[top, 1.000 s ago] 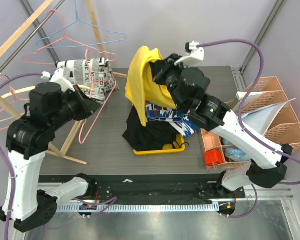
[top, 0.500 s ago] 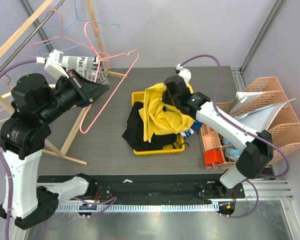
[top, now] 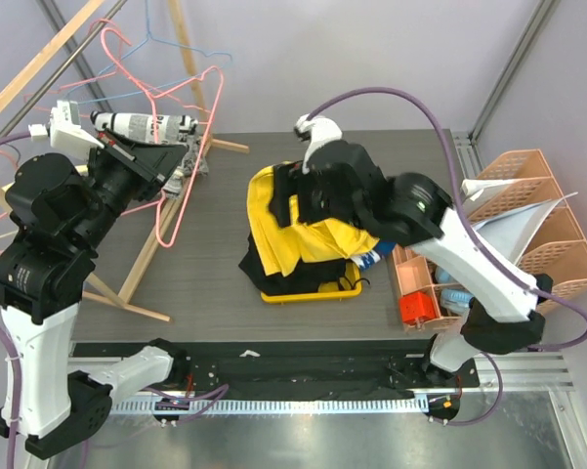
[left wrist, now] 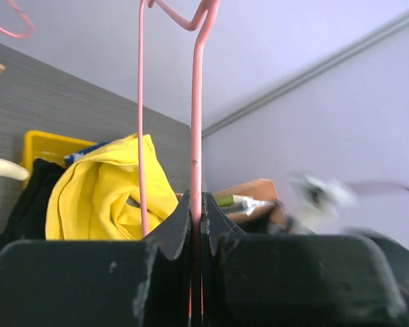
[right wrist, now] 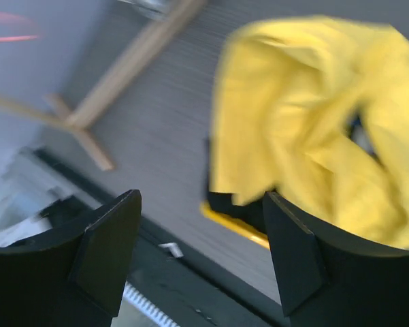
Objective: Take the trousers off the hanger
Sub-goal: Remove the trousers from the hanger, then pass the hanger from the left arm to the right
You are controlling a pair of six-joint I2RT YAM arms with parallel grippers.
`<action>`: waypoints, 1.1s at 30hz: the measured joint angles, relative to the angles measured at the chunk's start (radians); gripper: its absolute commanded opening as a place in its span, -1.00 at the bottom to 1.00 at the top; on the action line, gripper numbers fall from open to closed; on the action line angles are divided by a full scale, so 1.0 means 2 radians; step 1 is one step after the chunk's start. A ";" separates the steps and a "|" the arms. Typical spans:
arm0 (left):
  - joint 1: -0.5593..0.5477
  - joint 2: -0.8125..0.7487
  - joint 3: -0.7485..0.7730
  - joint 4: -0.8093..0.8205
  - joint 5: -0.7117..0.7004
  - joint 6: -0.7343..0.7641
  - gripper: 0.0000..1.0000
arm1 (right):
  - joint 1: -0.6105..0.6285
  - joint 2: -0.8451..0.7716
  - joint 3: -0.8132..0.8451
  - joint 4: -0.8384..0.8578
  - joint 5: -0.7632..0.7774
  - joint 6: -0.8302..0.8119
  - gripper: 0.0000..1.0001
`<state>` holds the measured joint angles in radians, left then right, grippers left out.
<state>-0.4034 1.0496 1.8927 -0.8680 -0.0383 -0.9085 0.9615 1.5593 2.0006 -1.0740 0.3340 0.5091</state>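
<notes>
The yellow trousers (top: 308,230) lie crumpled on top of the clothes pile in the yellow tray (top: 313,292), off the hanger. My left gripper (top: 174,156) is shut on the bare pink wire hanger (top: 173,210), held up at the left near the wooden rack. In the left wrist view the pink hanger (left wrist: 196,102) runs straight up from the closed gripper (left wrist: 197,201), with the trousers (left wrist: 105,197) beyond. My right gripper (top: 293,195) hovers over the pile's left side, open and empty (right wrist: 201,197); the trousers (right wrist: 313,102) are blurred above its fingers.
Black clothes (top: 264,252) and a blue patterned piece fill the tray under the trousers. Orange baskets (top: 527,220) stand at the right. A wooden rack (top: 127,283) with several wire hangers (top: 146,44) and a newsprint garment (top: 142,125) occupies the left.
The right gripper has opened and let go of the yellow trousers, which dropped onto the pile. The left arm has carried the pink hanger up.
</notes>
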 measured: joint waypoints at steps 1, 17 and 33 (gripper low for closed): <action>0.000 -0.002 -0.003 0.000 -0.010 -0.001 -0.99 | 0.047 0.003 0.051 0.000 0.002 -0.015 0.58; 0.000 0.018 0.014 -0.045 -0.073 -0.001 -1.00 | 0.357 0.120 0.145 0.253 0.204 -0.314 0.36; 0.000 0.007 0.014 -0.064 -0.076 -0.005 -1.00 | 0.352 0.181 0.184 0.387 0.308 -0.454 -0.13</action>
<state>-0.4034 1.0630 1.9217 -0.9951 -0.1905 -0.9192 1.6657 1.9205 2.3680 -0.3004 0.9504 -0.3981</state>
